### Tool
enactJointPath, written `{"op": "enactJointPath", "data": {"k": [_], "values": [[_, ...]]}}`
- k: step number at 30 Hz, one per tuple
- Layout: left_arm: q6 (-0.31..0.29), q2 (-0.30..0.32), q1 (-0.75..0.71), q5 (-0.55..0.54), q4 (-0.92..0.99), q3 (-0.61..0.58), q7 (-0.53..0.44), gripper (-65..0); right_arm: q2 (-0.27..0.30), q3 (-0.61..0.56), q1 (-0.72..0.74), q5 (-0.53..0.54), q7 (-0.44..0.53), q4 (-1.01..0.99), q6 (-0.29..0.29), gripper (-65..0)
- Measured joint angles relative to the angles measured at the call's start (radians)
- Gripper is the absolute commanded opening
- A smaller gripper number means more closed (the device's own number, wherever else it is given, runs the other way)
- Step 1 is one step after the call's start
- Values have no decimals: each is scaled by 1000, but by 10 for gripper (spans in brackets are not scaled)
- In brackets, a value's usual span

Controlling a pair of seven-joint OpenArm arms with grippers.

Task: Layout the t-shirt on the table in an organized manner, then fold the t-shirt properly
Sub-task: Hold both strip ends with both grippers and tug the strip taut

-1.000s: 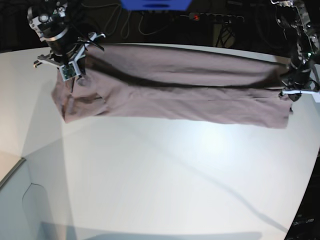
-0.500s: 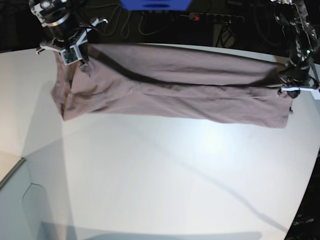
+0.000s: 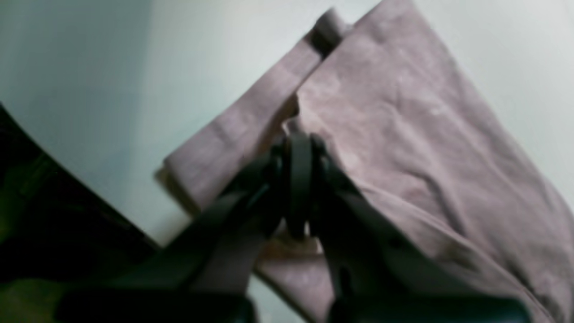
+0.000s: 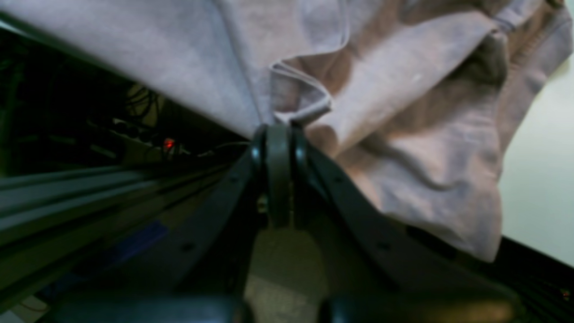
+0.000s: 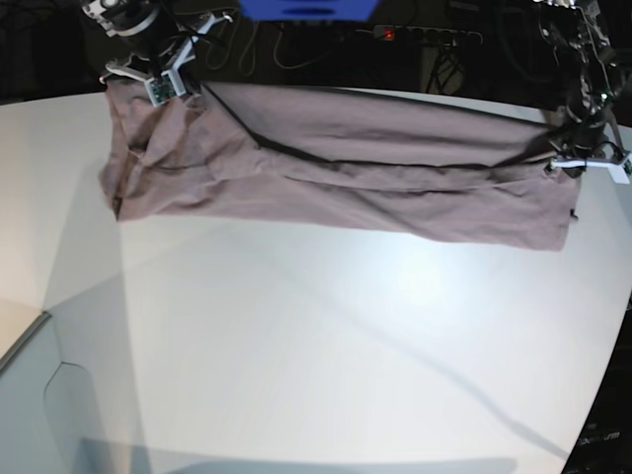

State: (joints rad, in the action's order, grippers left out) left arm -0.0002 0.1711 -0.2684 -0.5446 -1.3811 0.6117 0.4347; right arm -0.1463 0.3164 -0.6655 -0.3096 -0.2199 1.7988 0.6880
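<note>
Beyond the far edge of the desk point(image 5: 296, 375) the room is dark. A blue box point(image 5: 306, 8) sits there beside loose cables point(image 5: 237, 44), and a power strip point(image 5: 420, 35) shows a small red light. Soft light glares on the desk's surface.

A lab — power strip point(image 5: 420, 35), tangled cables point(image 5: 247, 44) behind the white table point(image 5: 326, 336).

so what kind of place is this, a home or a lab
Likely a robotics lab or workshop, not a home: a bare glossy white table, loose cables and a power strip behind it, and two grippers holding up a t-shirt.
</note>
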Motion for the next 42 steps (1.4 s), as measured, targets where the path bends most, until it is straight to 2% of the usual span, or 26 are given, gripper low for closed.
{"op": "enactJointPath", "data": {"k": [9, 19, 21, 27, 29, 33, 37, 39, 42], "values": [[-3, 6, -5, 0, -20, 0, -3, -650, 5, 54, 35, 2, 3, 2, 0, -650], [-3, 11, 0, 0, -15, 0, -2, -648, 33, 51, 33, 1, -3, 0, 0, -650], [-3, 11, 1, 0, -15, 0, -2, -607, 45, 47, 33, 1, -4, 0, 0, -620], [-3, 7, 1, 0, -15, 0, 2, -414, 48, 68, 30, 0, -5, 8, 0, -500], [-2, 8, 0, 0, -15, 0, 2, -380, 49, 99, 31, 2, -4, 19, 0, -454], [0, 6, 0, 0, -15, 0, 2, -372, 46, 163, 60, 0, -13, 26, 2, -380], [1, 3, -2, 0, -15, 0, 2, -370, 46, 194, 180, 0, -25, 21, 0, -297], [1, 3, -2, 1, -15, 0, 2, -370, 47, 186, 245, 5, -109, 21, 2, -252], [1, 3, -2, 0, -15, 0, 2, -370, 52, 192, 353, 3, -235, -15, 3, -249]]}}
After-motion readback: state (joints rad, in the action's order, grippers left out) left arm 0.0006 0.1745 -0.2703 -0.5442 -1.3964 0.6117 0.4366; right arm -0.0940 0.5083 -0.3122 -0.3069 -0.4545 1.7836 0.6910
